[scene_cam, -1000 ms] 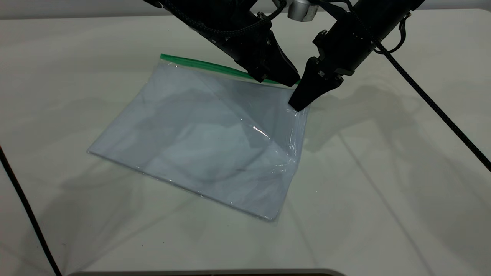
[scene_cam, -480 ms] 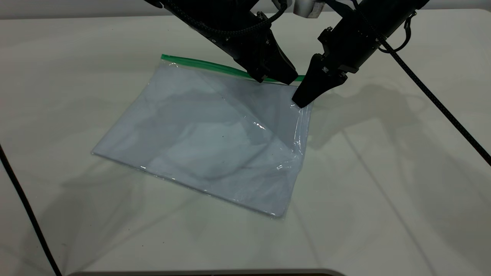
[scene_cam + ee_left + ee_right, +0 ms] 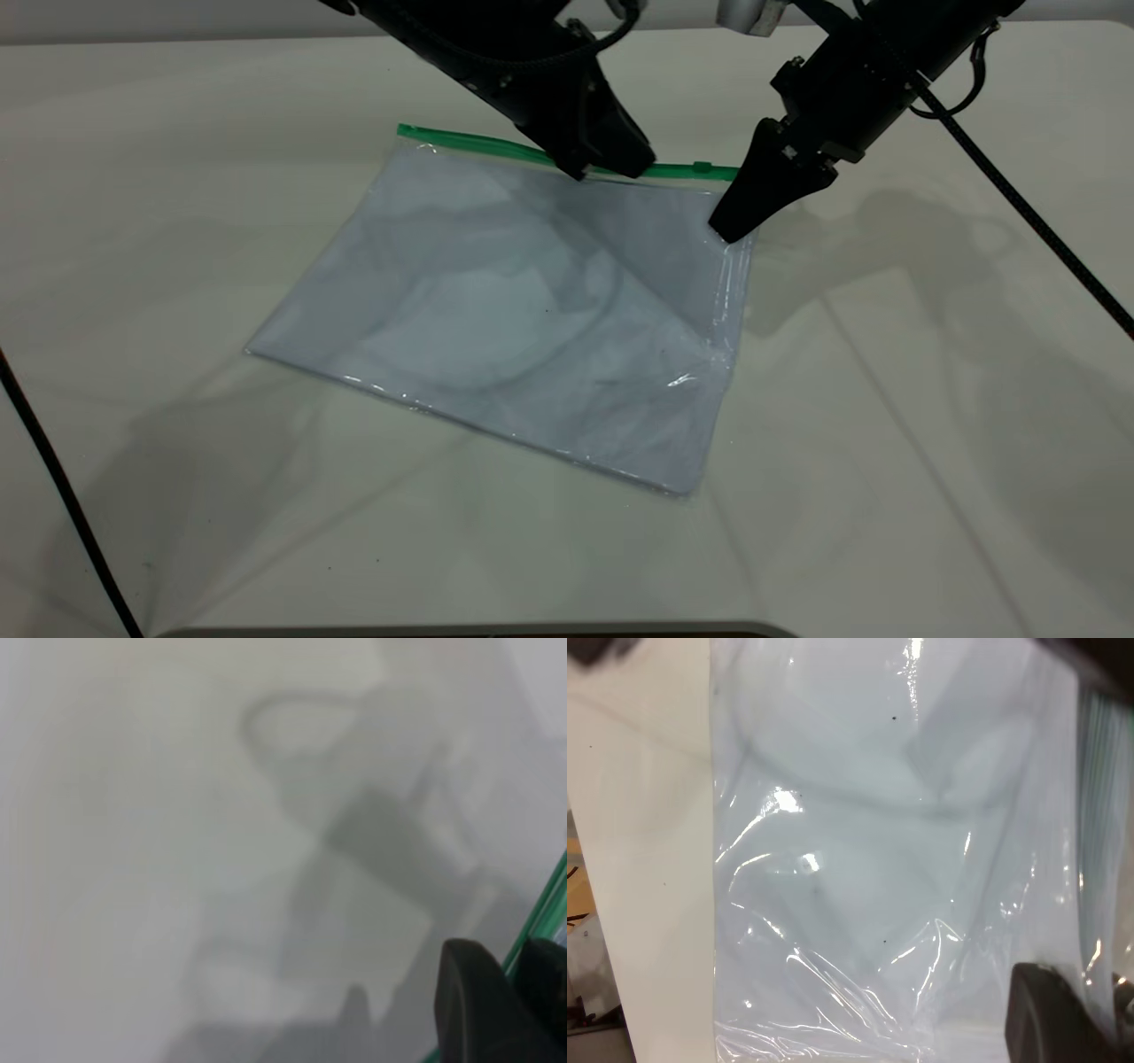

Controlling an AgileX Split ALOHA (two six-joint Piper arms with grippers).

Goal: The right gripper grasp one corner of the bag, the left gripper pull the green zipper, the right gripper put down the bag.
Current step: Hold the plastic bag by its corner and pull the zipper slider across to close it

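Exterior camera faces both arms from high at six o'clock, taking in the whole bag (image 3: pixel 532 310) on the table (image 3: pixel 886 443). Both wrist cameras look down at close range. All three views share the bag.

We are seeing a pale table (image 3: pixel 886 443) carrying the bag (image 3: pixel 532 328), lying mostly flat, its green zipper (image 3: pixel 478 146) running along the far edge.
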